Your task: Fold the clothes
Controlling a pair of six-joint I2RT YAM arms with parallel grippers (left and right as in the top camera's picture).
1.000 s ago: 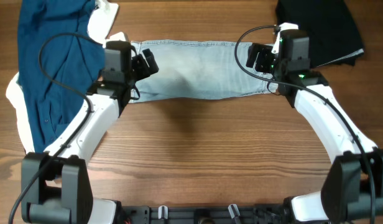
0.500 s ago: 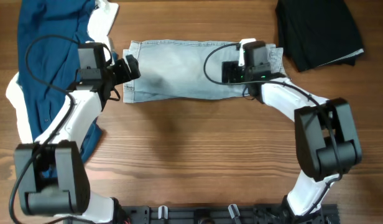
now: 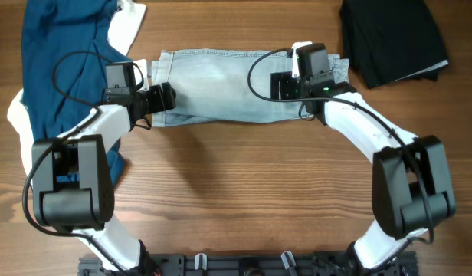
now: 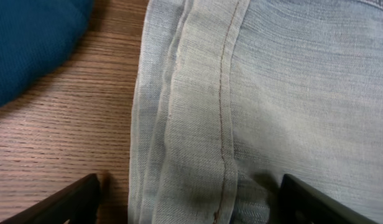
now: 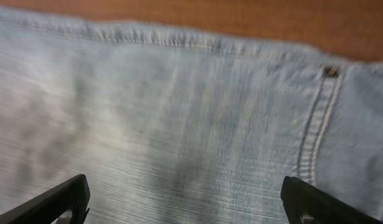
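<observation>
At the far left, well outside the left hand, a blue shirt [image 3: 60,77] lay rumpled on the wooden surface [image 3: 244,192]. A white cloth [image 3: 129,23] showed from under its upper edge.

The left hand [image 3: 161,98] sat just right of that shirt, over the left end of the pale denim shorts [image 3: 221,84], and pointed along them. Its wrist view showed it released. Its two dark fingers [image 4: 73,200] stood wide apart at the bottom corners. The layered hem [image 4: 198,124] of the shorts, with a line of brown stitching, ran flat between the fingers and on ahead of the hand. One finger was over bare wood just beside the denim edge and the other was over the cloth. I could not tell whether either touched down. The shirt lay ahead of this hand and off to its outer side, with a strip of wood between it and the shorts.

The shorts lay flat as a long band across the surface, reaching from the left hand to a little past the right one.

The right hand [image 3: 280,84] hung over the right part of the shorts, pointing toward the other hand. It was released too, with its fingers [image 5: 55,202] spread at the bottom corners and only flat denim below them. Ahead of it ran the stitched edge of the shorts, then wood. Off to one side were a curved seam and a small metal rivet [image 5: 331,71]. This wrist view was slightly blurred.

Behind the right hand, at the far right, a black garment [image 3: 389,34] lay folded near the end of the shorts.
</observation>
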